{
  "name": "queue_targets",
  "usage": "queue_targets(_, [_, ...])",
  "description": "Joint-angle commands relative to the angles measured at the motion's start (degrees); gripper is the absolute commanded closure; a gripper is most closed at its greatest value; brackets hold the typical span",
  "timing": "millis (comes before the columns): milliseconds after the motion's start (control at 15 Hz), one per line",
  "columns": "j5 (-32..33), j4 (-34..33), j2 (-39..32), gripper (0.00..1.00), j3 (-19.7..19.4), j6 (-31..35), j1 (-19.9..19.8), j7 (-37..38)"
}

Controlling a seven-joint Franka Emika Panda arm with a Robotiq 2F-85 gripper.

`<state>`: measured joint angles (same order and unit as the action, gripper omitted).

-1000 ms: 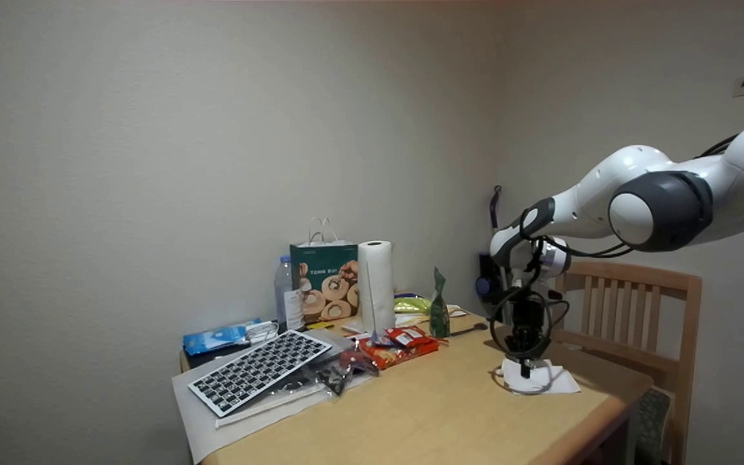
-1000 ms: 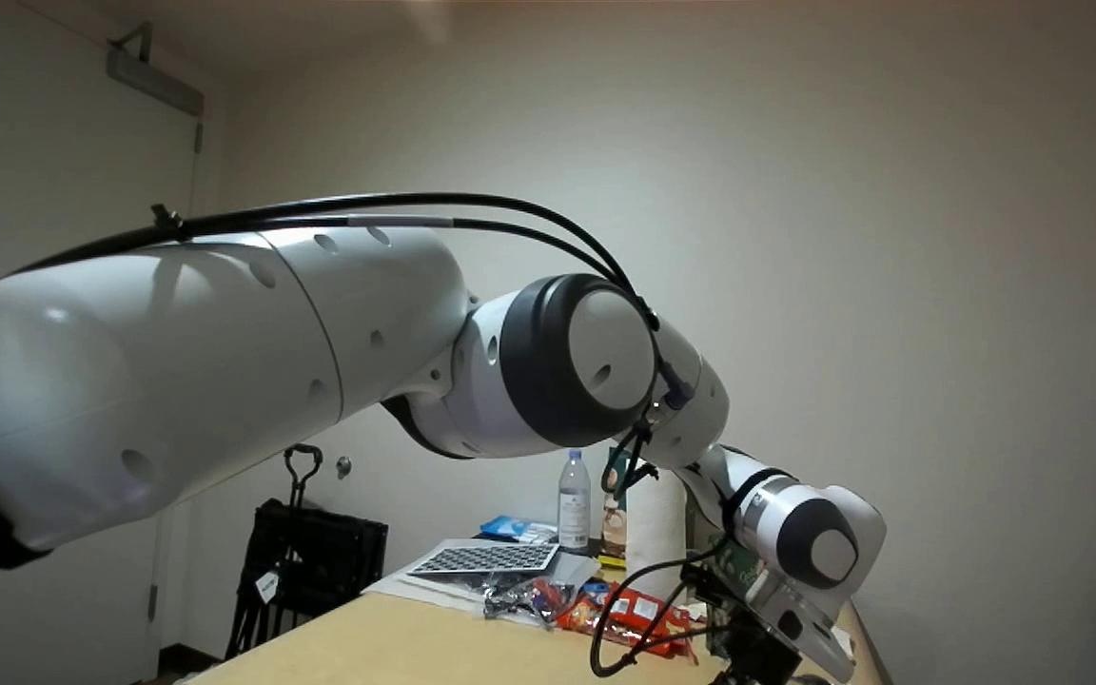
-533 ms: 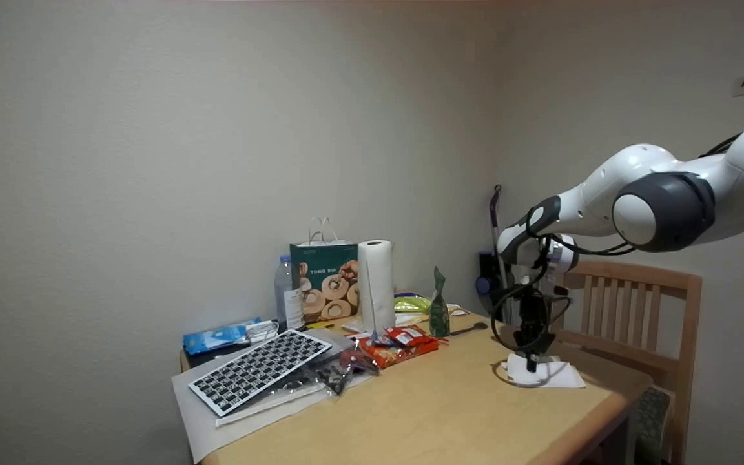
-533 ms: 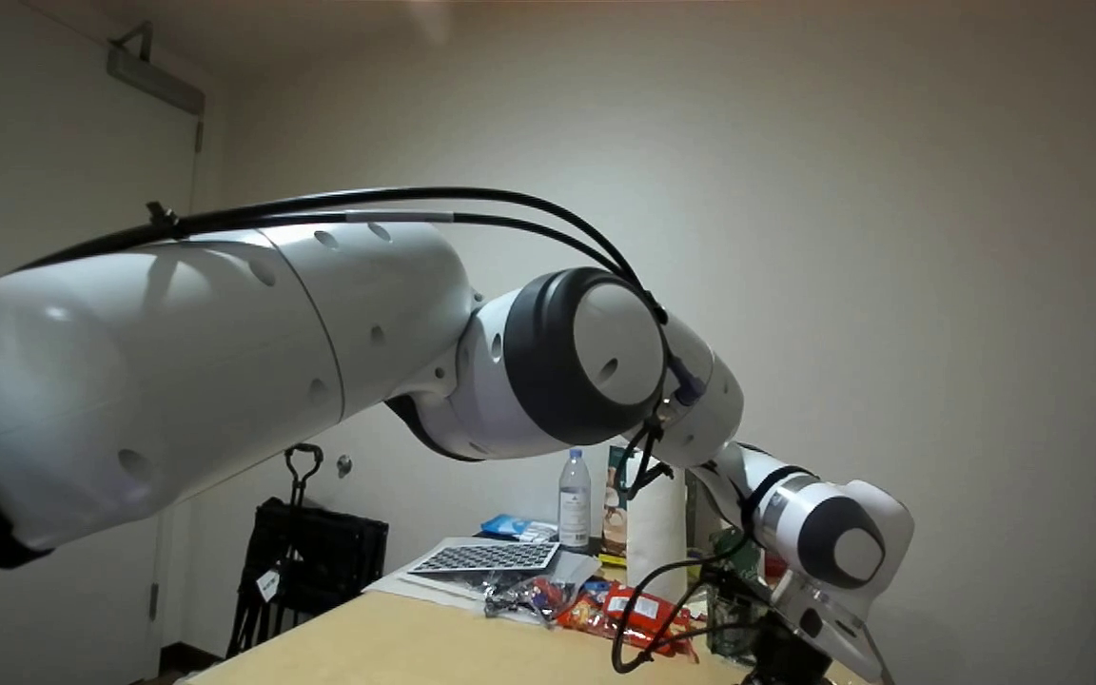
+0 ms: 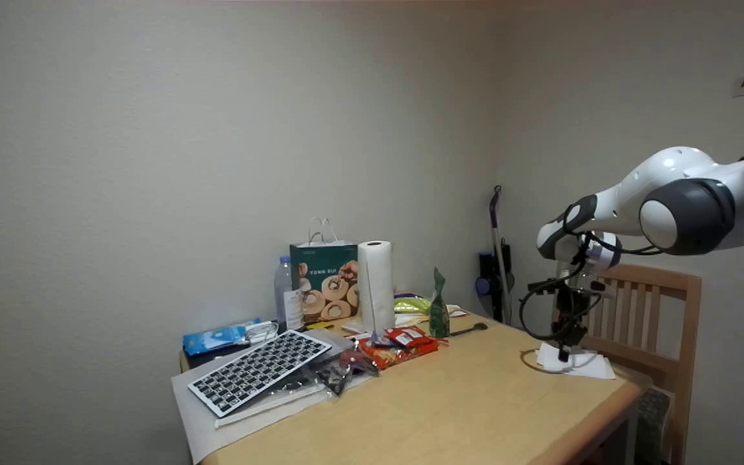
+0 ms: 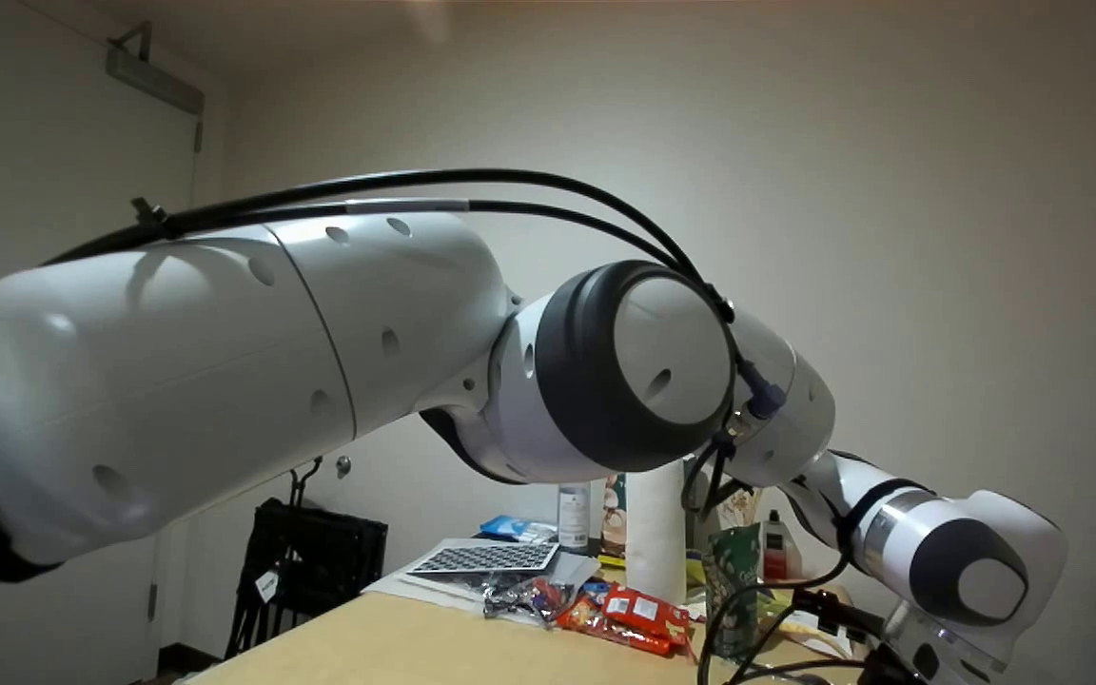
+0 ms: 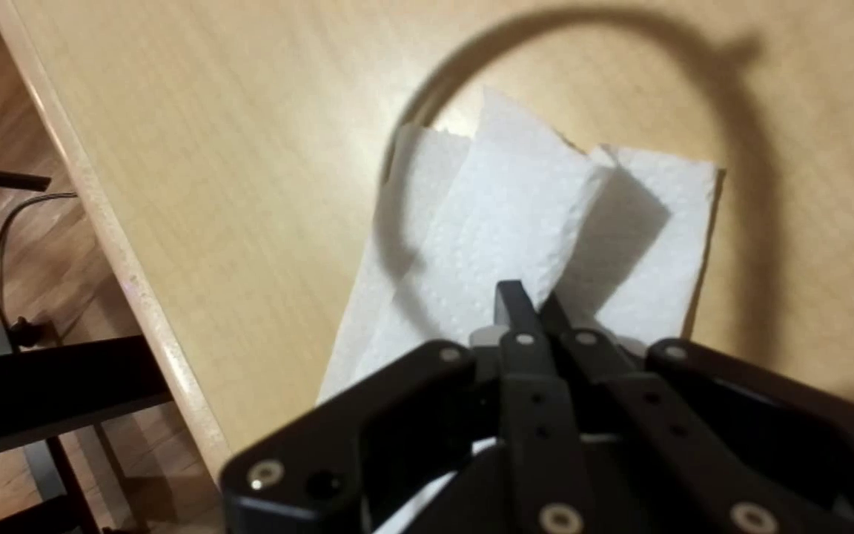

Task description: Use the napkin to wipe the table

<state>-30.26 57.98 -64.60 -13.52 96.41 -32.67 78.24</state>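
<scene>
White, soft and dimpled, the paper napkin point(image 7: 501, 215) lies on the table point(image 7: 249, 185) below the gripper point(image 7: 534, 298), irregular in outline, partly folded, with one crease standing up and a dark shadow beside it. The gripper's black jaws pinch that raised fold. Around them stretches the table's smooth, light tan wood; past its edge shows a brown floor point(image 7: 15, 122). In an exterior view, a slat-backed wooden chair point(image 5: 659, 278) stands behind the gripper; well apart from it are an upright paper-towel roll point(image 5: 377, 287), red packets point(image 5: 404, 349) and a white-framed keyboard point(image 5: 260, 371). Pale walls point(image 5: 152, 161) rise beyond.
</scene>
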Motion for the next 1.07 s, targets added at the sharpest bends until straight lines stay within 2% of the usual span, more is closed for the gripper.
queue_targets(0, [0.0, 0.0, 0.0, 1.00, 0.0, 0.1, 0.2, 0.2])
queue_targets(133, [-0.9, -1.8, -1.4, 1.00, -0.6, 2.5, -0.2, 3.0])
queue_targets(200, [-0.1, -3.4, -2.2, 1.00, 0.8, 3.5, -1.8, 5.3])
queue_targets(333, [-0.1, -5.1, -3.1, 1.00, 0.9, 3.7, -3.6, 8.9])
queue_targets(400, [0.3, -5.7, -3.5, 1.00, 1.2, 2.2, -4.7, 9.9])
queue_targets(467, [0.7, -6.5, -3.9, 1.00, 2.2, -2.2, -6.3, 9.9])
queue_targets(600, [-0.2, -9.1, -6.1, 1.00, 1.4, -10.4, -7.7, 8.4])
queue_targets(667, [0.0, -5.7, -3.3, 0.99, 0.5, -5.6, -5.7, 7.8])
queue_targets(800, [0.0, -7.4, -4.5, 0.99, 0.9, -9.3, -7.3, 7.8])
queue_targets(1000, [0.2, -7.8, -4.9, 1.00, 0.5, -8.8, -7.1, 8.6])
